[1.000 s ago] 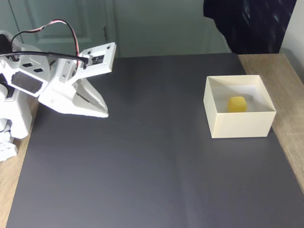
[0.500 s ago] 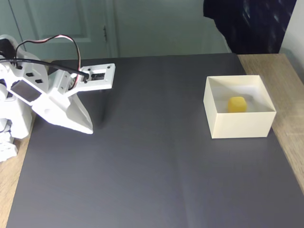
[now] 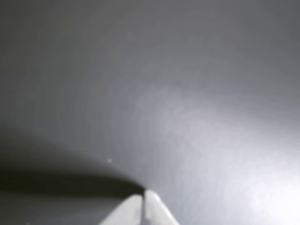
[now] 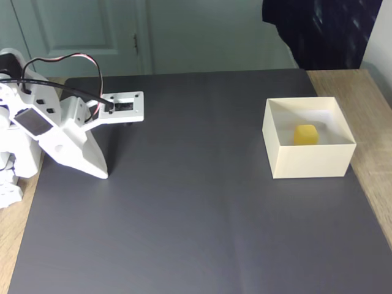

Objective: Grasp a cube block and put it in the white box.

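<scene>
Cube block sits inside white box nr bench's right edge. Pincer pressed together, empty, tips down nr left edge.

— Where does everything sit in the fixed view?

— The mat covers most of the table, which shows bare at the right and left edges. The white box stands on the mat's right side, near its right edge, with the cube block inside, toward the back wall.

— And the arm?

— At the far left, well apart from the box. Its gripper points down at the mat's left part; in the wrist view the gripper tips meet at the bottom edge, just above the mat.
</scene>
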Controlling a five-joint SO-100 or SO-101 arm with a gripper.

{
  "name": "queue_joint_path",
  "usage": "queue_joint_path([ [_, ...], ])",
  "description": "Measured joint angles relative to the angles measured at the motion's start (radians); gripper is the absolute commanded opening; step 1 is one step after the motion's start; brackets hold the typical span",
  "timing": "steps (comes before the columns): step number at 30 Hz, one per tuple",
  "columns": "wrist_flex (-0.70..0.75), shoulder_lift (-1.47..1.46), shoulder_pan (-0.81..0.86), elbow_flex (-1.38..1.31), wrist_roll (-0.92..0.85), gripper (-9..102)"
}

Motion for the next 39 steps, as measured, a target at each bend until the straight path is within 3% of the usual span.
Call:
queue_joint_path([
  [39, 0.035, 0.000, -0.002, 0.000, -0.051, 4],
])
